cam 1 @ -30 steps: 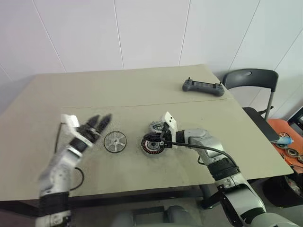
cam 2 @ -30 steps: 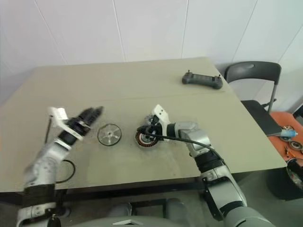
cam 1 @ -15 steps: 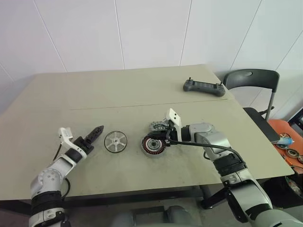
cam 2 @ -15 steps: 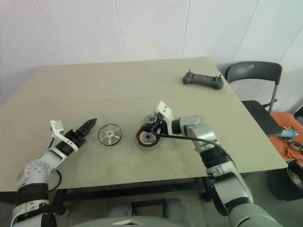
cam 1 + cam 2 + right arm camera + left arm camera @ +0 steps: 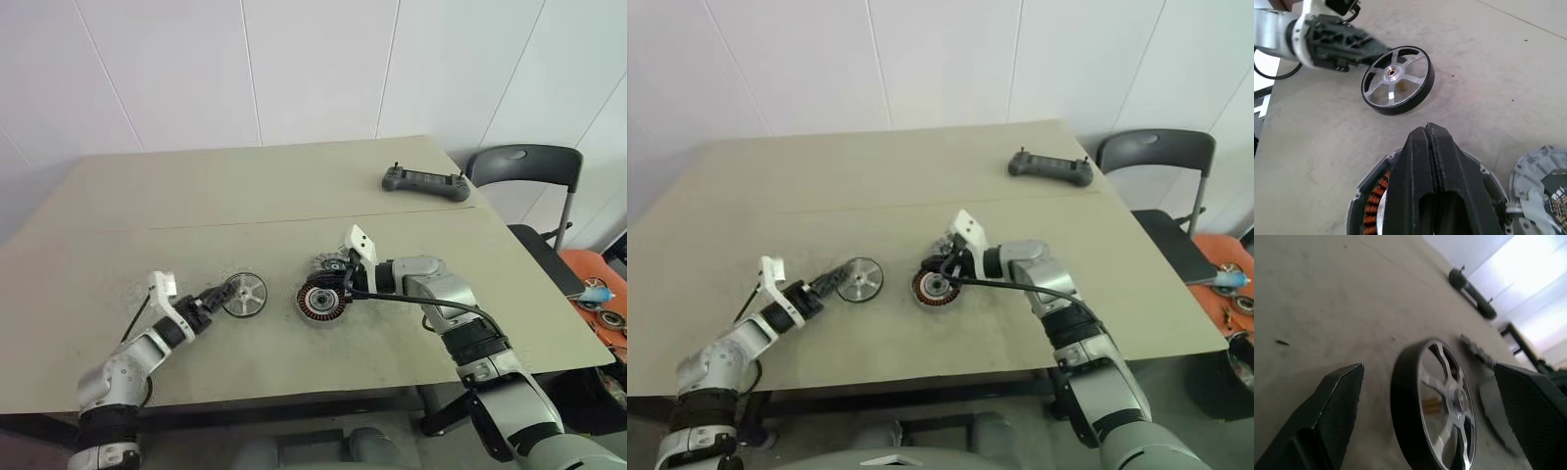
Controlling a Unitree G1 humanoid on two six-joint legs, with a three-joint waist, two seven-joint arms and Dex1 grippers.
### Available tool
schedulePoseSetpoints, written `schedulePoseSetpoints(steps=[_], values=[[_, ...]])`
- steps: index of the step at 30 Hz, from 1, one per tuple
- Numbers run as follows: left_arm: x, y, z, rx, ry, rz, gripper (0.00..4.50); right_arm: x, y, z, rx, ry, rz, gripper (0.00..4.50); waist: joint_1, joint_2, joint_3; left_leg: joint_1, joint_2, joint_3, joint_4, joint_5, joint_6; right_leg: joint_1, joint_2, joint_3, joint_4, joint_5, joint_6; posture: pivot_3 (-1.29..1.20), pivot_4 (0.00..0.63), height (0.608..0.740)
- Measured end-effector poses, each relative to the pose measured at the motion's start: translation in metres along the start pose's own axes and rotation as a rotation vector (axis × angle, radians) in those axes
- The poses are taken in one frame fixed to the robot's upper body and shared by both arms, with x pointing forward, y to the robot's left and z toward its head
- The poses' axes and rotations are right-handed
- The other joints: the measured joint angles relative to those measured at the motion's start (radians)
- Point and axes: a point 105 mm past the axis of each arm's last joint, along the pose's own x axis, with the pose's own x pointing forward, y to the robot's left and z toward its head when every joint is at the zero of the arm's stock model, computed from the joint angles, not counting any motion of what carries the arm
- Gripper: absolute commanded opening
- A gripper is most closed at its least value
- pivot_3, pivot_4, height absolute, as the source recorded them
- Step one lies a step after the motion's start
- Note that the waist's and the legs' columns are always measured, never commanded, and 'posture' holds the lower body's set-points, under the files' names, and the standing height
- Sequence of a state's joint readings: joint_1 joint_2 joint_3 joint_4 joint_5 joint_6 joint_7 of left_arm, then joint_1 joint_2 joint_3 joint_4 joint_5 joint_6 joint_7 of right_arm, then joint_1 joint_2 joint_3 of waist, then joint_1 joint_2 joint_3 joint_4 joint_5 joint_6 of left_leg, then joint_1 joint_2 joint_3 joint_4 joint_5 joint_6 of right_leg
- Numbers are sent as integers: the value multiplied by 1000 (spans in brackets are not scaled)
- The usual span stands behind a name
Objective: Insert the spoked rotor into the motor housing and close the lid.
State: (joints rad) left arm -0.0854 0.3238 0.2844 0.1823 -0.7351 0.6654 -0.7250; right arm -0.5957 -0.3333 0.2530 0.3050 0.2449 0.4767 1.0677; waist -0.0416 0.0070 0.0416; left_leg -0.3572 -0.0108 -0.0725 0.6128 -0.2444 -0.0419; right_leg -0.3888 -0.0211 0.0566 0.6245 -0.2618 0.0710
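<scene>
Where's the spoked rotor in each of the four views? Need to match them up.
Left eye: spoked rotor left of centre, at the left gripper's tips.
Right eye: left of centre, same spot.
Left wrist: bottom centre, between that gripper's open fingers.
Right wrist: upper centre.
Shared landmark: the motor housing with copper windings, just right of the rotor on the table.

A workshop or lab: a plain drab bench against white wall panels, a remote controller on the bench's far corner, a folding chair beside it.
</scene>
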Motion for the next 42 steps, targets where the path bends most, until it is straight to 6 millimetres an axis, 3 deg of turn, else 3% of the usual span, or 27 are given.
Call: schedulePoseSetpoints(steps=[5,8,10,18,22,25,28,34,42], values=[[5,-4,-18,-24,-6,0,2275,0,-3,-3,8,7,-18,0,7,5,-3,0,-12,-2,0,0,1,2,-11,1,-3,-4,7,0,0,740],[10,-1,-13,-78,-41,-11,1277,0,-4,-3,9,7,-24,0,12,4,-3,0,-14,-5,1,0,1,3,-11,0,-5,-4,8,0,0,740],[13,-4,-9,-132,-67,-52,922,-1,-4,-6,15,10,-30,0,19,0,-3,0,-14,-5,2,0,1,4,-10,-1,-5,-4,8,0,0,740],[16,-9,-2,-222,-94,-95,780,-2,-5,-5,23,-1,-28,0,23,-1,-2,0,-12,-9,2,0,1,4,-8,-4,-4,-4,8,0,0,740],[22,-17,16,-311,-136,-123,780,-23,-7,6,63,-71,-12,0,24,-9,2,-5,-12,-11,2,0,1,3,-8,-5,-2,-4,8,0,0,740],[25,-32,29,-338,-136,-188,780,-42,-9,6,68,-77,-28,0,24,-11,2,-11,-12,-11,2,0,1,-2,-8,-5,-2,0,8,0,0,740],[30,-54,30,-367,-114,-272,780,-52,-8,-7,95,-43,-34,0,25,-11,2,-15,-12,-11,2,0,1,-5,-8,-5,-3,1,7,0,0,740],[37,-93,25,-424,-65,-401,780,-62,-6,-19,113,-9,-57,0,25,-12,3,-13,-12,-9,3,0,1,-5,-6,-5,-2,-3,6,0,0,740],[34,-121,17,-491,8,-486,780,-68,-7,-32,153,5,-102,0,25,-13,4,-13,-12,-9,4,0,1,-4,-6,-4,-2,-3,6,0,0,740]])
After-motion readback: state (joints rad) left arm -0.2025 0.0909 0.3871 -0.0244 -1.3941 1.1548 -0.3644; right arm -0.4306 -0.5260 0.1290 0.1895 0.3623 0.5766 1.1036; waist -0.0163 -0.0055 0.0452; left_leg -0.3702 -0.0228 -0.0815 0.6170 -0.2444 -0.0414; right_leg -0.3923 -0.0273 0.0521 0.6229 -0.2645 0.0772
